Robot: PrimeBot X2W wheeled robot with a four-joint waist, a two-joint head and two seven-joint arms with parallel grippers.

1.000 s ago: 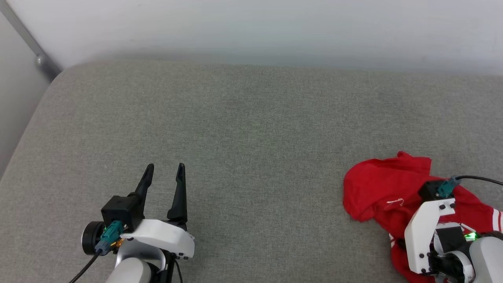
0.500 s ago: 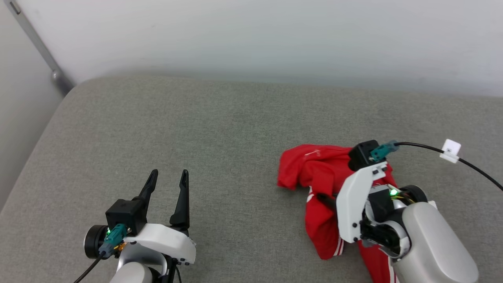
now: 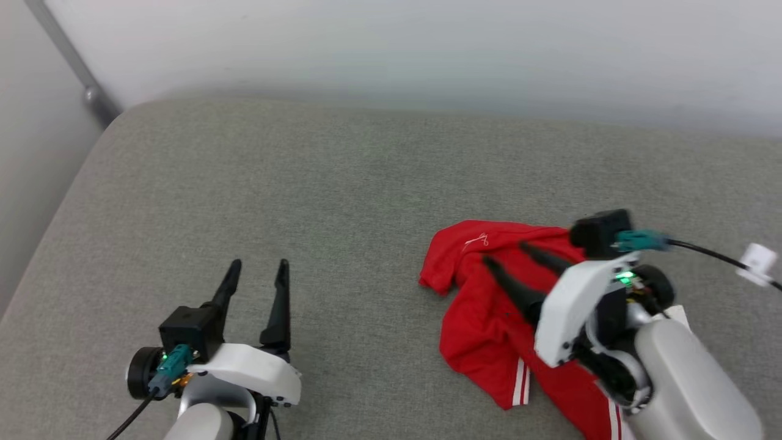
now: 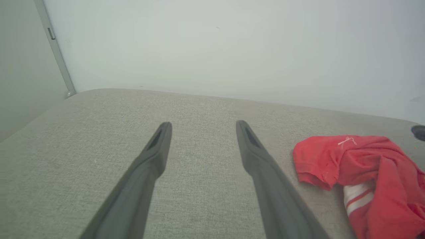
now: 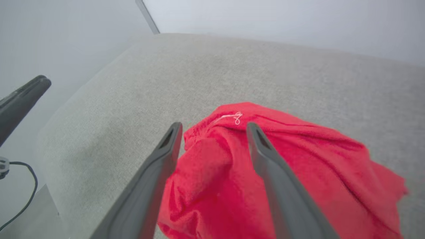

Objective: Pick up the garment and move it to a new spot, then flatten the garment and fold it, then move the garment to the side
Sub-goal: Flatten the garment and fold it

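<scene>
Right claw (image 3: 504, 253): fingers apart, nothing clamped. Both fingers reach out over the garment (image 3: 476, 318), a red jersey lying crumpled on the grey fabric surface (image 3: 305, 183). In the right wrist view the red cloth bulges up directly under and between the two fingers; cannot tell whether the tips touch it. A small white logo (image 5: 232, 118) sits on the cloth just past the fingertips, near the garment's far edge. From there the jersey spreads back beneath the right claw and its wrist toward the robot. A strip of white-and-red striped trim (image 3: 519, 382) shows below the fingers, on the side facing the left claw. Left claw (image 3: 258, 266): fingers apart, empty, held over bare grey surface and pointing toward the pale wall (image 3: 391, 43). The garment lies well off to the left claw's right, apart from it. In the left wrist view the nearest red fold sits beside the right-hand finger without contact. A black cable (image 3: 702, 253) with a white tag runs out behind the right claw's wrist.
</scene>
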